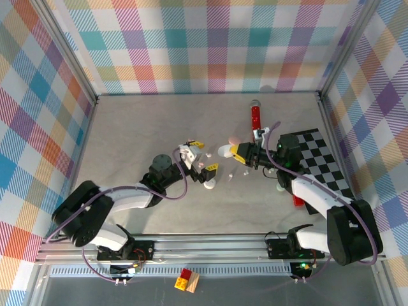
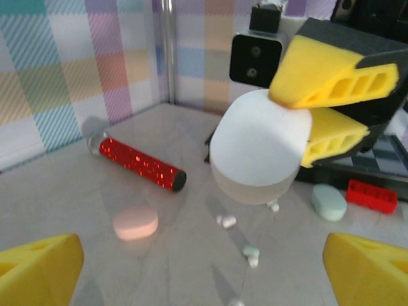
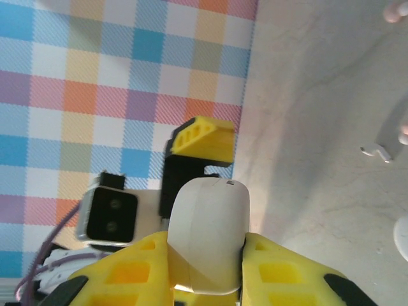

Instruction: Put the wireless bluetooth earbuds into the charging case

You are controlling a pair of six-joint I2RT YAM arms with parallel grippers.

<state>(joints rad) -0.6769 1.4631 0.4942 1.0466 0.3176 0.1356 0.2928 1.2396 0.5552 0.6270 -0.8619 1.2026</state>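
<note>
The wireless bluetooth earbuds (image 2: 226,221), scattered on the worktop (image 2: 159,268) at lower centre of the left wrist view, are judged tiny, light and slippery, best nipped across the stem, while the charging case (image 2: 258,146) is pinched by the jaws of the right gripper (image 3: 207,255) and those of the left gripper (image 2: 204,274) are spread wide.

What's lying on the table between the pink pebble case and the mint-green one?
Tiny pale earbuds lie loose there, seen in the left wrist view.
</note>
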